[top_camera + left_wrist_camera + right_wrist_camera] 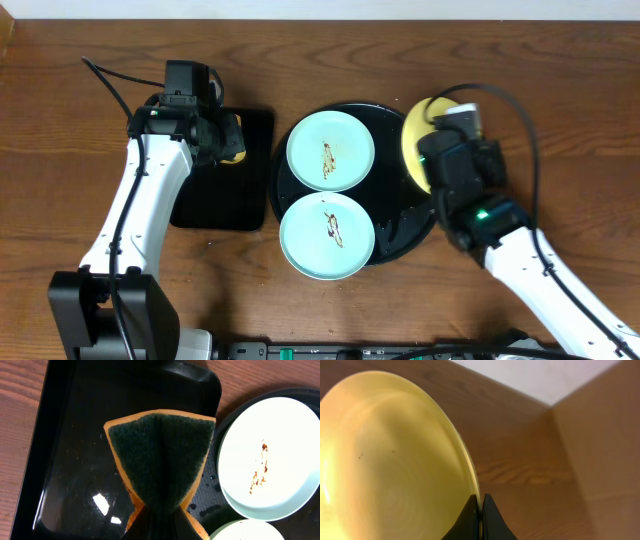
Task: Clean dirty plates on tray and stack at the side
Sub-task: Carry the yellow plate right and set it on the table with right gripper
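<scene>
Two pale blue-green plates, one at the back [331, 150] and one at the front [327, 236], lie on the round black tray [410, 235]; both have brown smears at centre. The back plate also shows in the left wrist view [272, 457]. My left gripper [232, 140] is shut on an orange sponge with a dark green scouring face [160, 455], held over the rectangular black tray [225, 195]. My right gripper [440, 150] is shut on the rim of the pale yellow plate [415, 140], held tilted on edge at the tray's right side; it fills the left half of the right wrist view [390, 460].
The rectangular black tray [65, 460] looks wet and glossy. Drops of water lie on the round tray [210, 500] beside the back plate. The wooden table [560, 120] extends right of the round tray. A pale wall shows beyond the table in the right wrist view [540, 375].
</scene>
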Tool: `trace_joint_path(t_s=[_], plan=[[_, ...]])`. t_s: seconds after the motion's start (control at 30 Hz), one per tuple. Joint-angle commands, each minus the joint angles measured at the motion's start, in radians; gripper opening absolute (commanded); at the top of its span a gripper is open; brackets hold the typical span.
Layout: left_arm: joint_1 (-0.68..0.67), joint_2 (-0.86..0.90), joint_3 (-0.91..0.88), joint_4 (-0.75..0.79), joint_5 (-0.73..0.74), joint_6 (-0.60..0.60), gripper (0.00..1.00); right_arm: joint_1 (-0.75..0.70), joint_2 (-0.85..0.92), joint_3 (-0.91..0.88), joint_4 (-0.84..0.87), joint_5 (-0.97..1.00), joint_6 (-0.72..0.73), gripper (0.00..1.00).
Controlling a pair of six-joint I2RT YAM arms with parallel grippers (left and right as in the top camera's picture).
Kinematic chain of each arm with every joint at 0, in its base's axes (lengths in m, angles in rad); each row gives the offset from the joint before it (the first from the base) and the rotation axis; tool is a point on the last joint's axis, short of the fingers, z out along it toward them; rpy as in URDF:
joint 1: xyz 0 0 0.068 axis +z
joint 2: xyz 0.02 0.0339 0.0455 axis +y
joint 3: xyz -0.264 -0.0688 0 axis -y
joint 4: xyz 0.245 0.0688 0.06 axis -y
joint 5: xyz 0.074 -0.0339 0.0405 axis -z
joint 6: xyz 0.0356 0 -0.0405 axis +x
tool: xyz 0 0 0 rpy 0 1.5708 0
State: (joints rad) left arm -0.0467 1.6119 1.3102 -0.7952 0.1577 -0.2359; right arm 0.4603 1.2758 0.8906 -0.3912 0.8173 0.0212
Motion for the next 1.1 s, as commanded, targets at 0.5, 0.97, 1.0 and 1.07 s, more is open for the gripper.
trace_joint_path(t_s=[0.5, 0.97, 1.0, 1.07], plan=[[0.003, -0.018, -0.004, -0.009, -0.002, -0.005, 0.07, -0.728, 0.072, -0.002, -0.071, -0.489, 0.322, 0.01], [0.003, -0.018, -0.004, -0.009, -0.002, -0.005, 0.07, -0.930, 0.289, -0.002, 0.033, -0.698, 0.319, 0.25], [0.003, -0.018, -0.004, -0.009, -0.002, -0.005, 0.07, -0.930, 0.286, -0.002, 0.033, -0.720, 0.309, 0.30], [0.003, -0.018, -0.004, -0.009, -0.002, -0.005, 0.07, -0.930, 0.278, -0.002, 0.033, -0.768, 0.286, 0.36]])
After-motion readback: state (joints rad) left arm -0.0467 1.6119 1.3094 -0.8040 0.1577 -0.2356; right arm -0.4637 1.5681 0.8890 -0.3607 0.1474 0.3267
